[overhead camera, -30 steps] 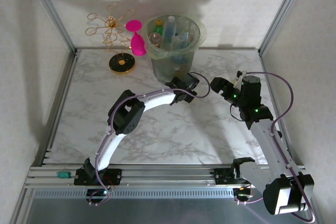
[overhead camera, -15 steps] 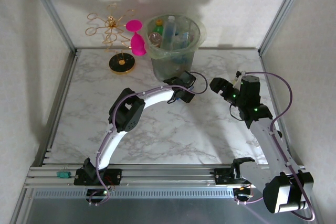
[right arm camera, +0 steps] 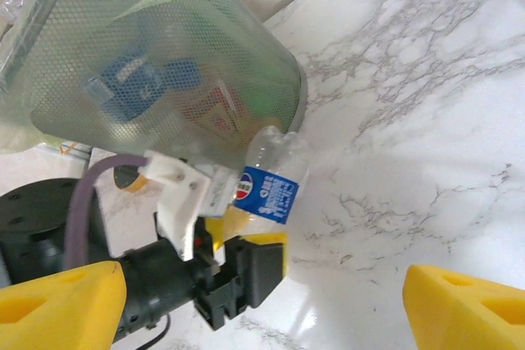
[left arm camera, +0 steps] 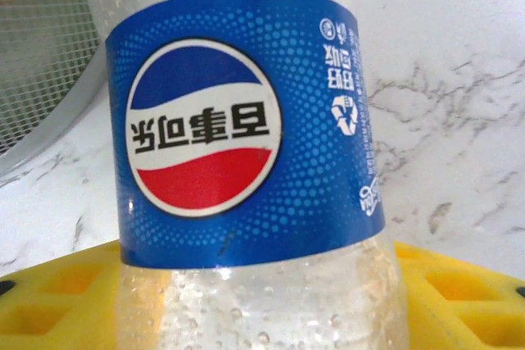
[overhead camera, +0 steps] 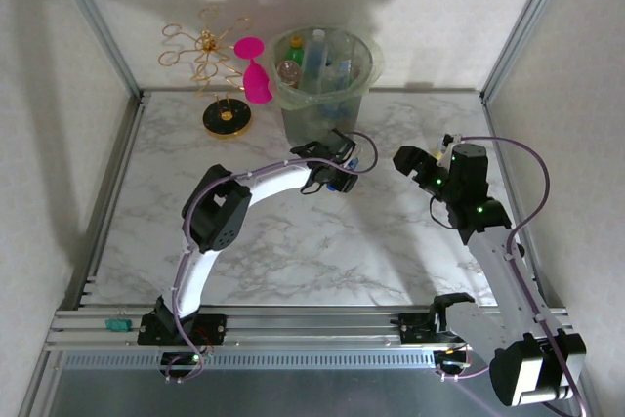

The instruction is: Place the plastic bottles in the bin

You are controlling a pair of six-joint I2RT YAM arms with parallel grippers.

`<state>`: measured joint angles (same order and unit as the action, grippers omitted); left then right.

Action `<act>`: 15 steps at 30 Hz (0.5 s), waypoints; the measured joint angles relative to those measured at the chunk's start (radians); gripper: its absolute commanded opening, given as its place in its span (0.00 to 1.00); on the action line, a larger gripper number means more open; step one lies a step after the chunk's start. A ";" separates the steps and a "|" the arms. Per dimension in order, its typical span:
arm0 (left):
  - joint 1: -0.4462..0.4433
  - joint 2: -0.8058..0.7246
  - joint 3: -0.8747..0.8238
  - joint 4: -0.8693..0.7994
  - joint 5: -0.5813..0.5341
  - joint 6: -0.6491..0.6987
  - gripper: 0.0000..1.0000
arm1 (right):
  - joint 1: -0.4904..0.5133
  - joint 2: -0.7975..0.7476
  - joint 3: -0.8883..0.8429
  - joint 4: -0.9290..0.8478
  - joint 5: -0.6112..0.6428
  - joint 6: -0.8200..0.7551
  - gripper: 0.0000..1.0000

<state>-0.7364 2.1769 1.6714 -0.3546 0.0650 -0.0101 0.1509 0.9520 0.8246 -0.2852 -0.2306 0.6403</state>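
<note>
A clear plastic bottle [left arm camera: 246, 120] with a blue label lies on the marble table just in front of the bin [overhead camera: 325, 95]. My left gripper [left arm camera: 258, 301] is closing on its upper body, with a yellow finger [left arm camera: 57, 293] on each side. From above, the left gripper [overhead camera: 339, 175] and the bottle [overhead camera: 351, 167] sit at the bin's foot. The right wrist view has the same bottle [right arm camera: 271, 186] lying beside the bin [right arm camera: 164, 63]. My right gripper [right arm camera: 262, 305] is open and holds nothing; it hovers to the right of the bottle [overhead camera: 410, 161]. Several bottles [overhead camera: 314, 56] lie inside the bin.
A pink goblet [overhead camera: 256, 75] and a gold wire stand [overhead camera: 210, 61] are left of the bin at the back. Metal frame posts [overhead camera: 98, 26] border the table on both sides. Open marble lies in front of and right of the bin.
My left gripper's jaws are closing onto the bottle, and the left arm's elbow has swung to the left. The right arm has barely moved.
</note>
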 measured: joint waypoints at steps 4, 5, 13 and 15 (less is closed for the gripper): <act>0.000 -0.047 -0.040 0.014 0.000 -0.010 0.54 | 0.000 -0.006 0.000 -0.009 0.006 0.000 0.87; 0.000 -0.058 -0.050 0.014 0.002 -0.012 0.54 | 0.000 -0.007 0.000 -0.012 0.010 0.000 0.88; -0.018 -0.229 -0.098 0.005 0.021 -0.017 0.51 | 0.000 -0.013 0.009 -0.032 0.057 -0.001 0.87; -0.022 -0.293 -0.093 0.005 0.021 -0.018 0.51 | 0.000 -0.018 0.010 -0.033 0.070 -0.001 0.87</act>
<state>-0.7586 1.8835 1.5787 -0.3496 0.0864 -0.0277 0.1509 0.9337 0.8341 -0.3183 -0.1604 0.6395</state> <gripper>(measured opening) 0.562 0.875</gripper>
